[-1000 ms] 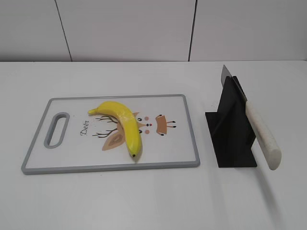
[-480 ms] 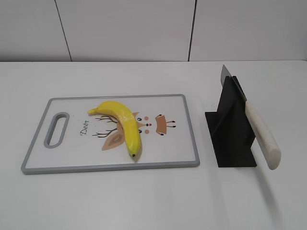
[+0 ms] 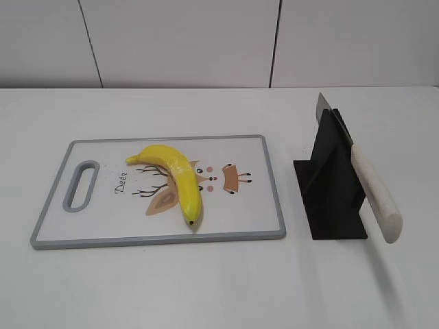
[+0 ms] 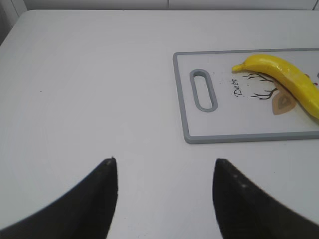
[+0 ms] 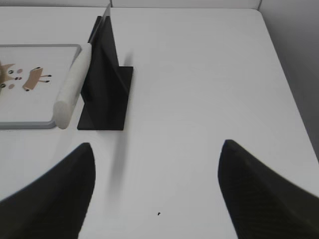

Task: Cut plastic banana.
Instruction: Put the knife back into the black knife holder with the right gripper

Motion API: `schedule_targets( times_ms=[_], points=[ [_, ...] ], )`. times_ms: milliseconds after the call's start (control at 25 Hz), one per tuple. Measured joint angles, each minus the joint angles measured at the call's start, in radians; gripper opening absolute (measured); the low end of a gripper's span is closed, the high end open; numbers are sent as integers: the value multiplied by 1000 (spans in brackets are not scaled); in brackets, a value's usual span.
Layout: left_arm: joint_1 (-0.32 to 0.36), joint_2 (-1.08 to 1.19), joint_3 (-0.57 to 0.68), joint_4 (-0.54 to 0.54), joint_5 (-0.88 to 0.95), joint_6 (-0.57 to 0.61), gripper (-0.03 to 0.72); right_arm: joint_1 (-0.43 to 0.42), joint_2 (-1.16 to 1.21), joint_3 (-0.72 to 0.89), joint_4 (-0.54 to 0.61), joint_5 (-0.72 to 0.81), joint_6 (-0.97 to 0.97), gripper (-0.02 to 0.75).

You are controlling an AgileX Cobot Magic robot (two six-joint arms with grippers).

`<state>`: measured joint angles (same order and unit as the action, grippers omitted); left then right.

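Observation:
The plastic banana [image 3: 177, 177] is glossy yellow and curved; it lies on a white cutting board with a grey rim [image 3: 158, 239], dark tip toward the front. It also shows in the left wrist view [image 4: 286, 79] on the board [image 4: 185, 119]. A knife with a white handle [image 3: 374, 192] rests slanted in a black stand [image 3: 330, 185]; both also show in the right wrist view, handle [image 5: 74, 84] and stand [image 5: 105, 84]. My left gripper [image 4: 164, 162] is open and empty over bare table left of the board. My right gripper [image 5: 157, 144] is open and empty, nearer than the stand.
The white table [image 3: 219, 288] runs to a white panelled wall at the back. In the right wrist view the table's right edge [image 5: 289, 74] is close by. Neither gripper shows in the exterior view.

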<state>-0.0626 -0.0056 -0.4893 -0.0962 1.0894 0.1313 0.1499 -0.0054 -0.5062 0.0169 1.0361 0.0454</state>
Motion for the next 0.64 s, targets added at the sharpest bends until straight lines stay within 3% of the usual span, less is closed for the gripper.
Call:
schedule_targets(
  times_ms=[160,640],
  points=[
    [0,0,0,0,0,0,571,-59,0,0,2,0,0,587],
    [0,0,0,0,0,0,571,-63,0,0,6,0,0,587]
  ],
)
